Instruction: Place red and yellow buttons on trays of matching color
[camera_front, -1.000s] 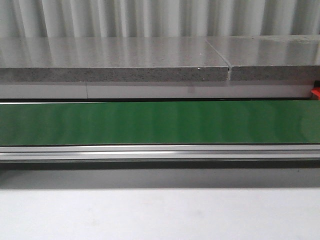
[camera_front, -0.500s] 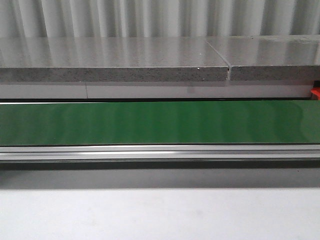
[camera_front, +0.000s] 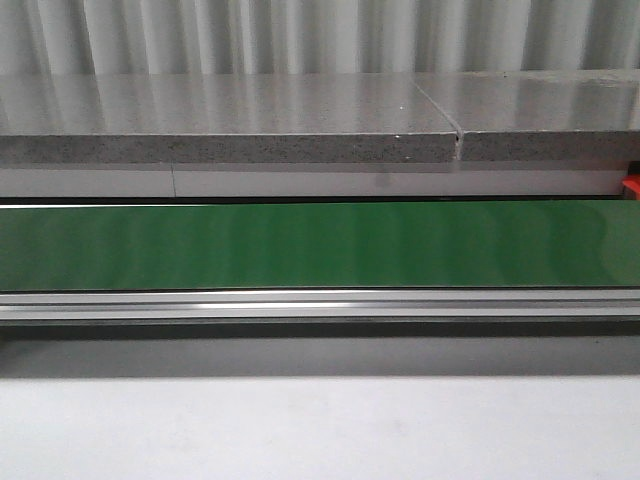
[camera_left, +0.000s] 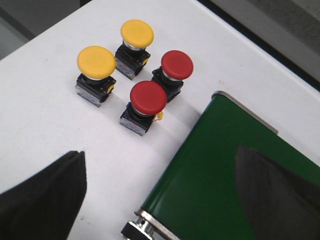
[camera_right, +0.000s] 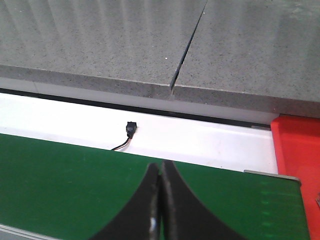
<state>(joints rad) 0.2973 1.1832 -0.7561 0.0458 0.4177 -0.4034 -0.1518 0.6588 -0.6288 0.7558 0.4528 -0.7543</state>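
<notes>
In the left wrist view two yellow buttons (camera_left: 96, 62) (camera_left: 137, 33) and two red buttons (camera_left: 148, 97) (camera_left: 176, 65) stand close together on a white surface, each on a black base. My left gripper (camera_left: 160, 192) is open and empty, above the end of the green belt (camera_left: 235, 190) and apart from the buttons. My right gripper (camera_right: 161, 172) is shut and empty over the green belt (camera_right: 60, 185). A red tray (camera_right: 297, 160) shows at the belt's end in the right wrist view, and as a sliver in the front view (camera_front: 631, 187). No yellow tray is in view.
The green conveyor belt (camera_front: 320, 245) runs across the front view with an aluminium rail (camera_front: 320, 303) before it and a grey stone ledge (camera_front: 230, 130) behind. A small black connector with a wire (camera_right: 130, 130) lies on the white strip beyond the belt.
</notes>
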